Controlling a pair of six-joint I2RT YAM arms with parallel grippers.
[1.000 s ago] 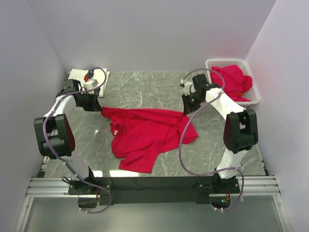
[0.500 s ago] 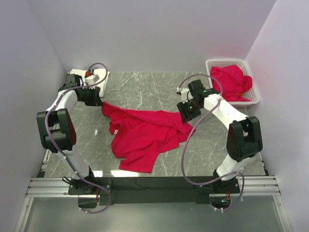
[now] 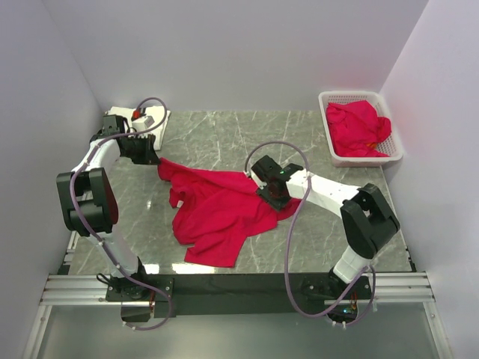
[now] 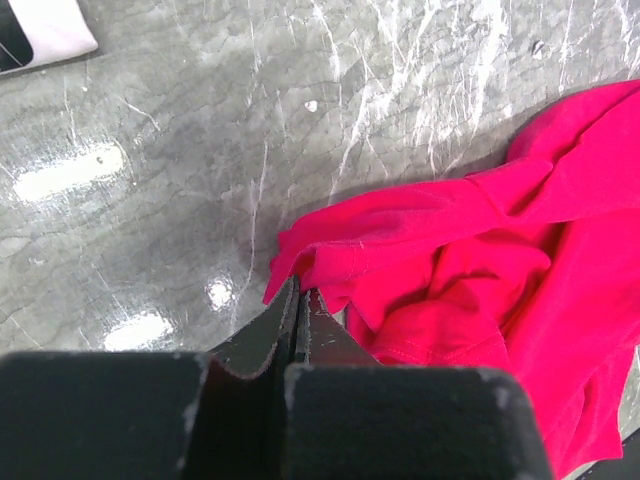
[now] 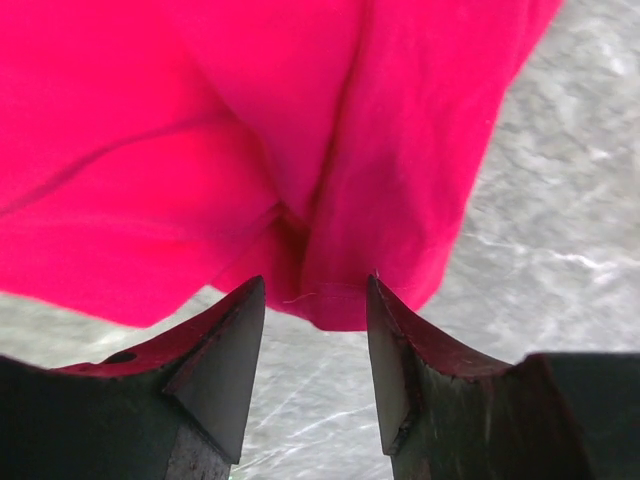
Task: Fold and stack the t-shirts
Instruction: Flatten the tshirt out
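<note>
Seen from above, 1 red t-shirt [image 3: 224, 206] lies rumpled across the middle of the table [image 3: 224, 134], not yet flattened, so the work looks to be at the spreading stage before any fold. The left gripper [image 3: 153, 158] sits at the shirt's 10 o'clock corner with its jaws pressed together. Its wrist view shows the cloth's corner running right into the tips, so it appears to be pinching that corner, probably to anchor it while the other side is pulled out. The right gripper [image 5: 312, 290] hangs over the shirt's 3 o'clock edge, jaws parted to a middling gap with nothing between them and the hem just beyond the tips, a placement that suits a grab on the hem. More red t-shirts [image 3: 358, 127] wait heaped in the basket [image 3: 395, 155] at the table's 2 o'clock corner, and a white t-shirt [image 4: 55, 25] with dark print lies at 10 o'clock

Against 1 second ago, the right arm has swung from the shirt's upper right corner down along its edge, and its jaws, closed then, now stand apart. The left gripper has kept its pinch, nudging slightly toward 11 o'clock
</note>
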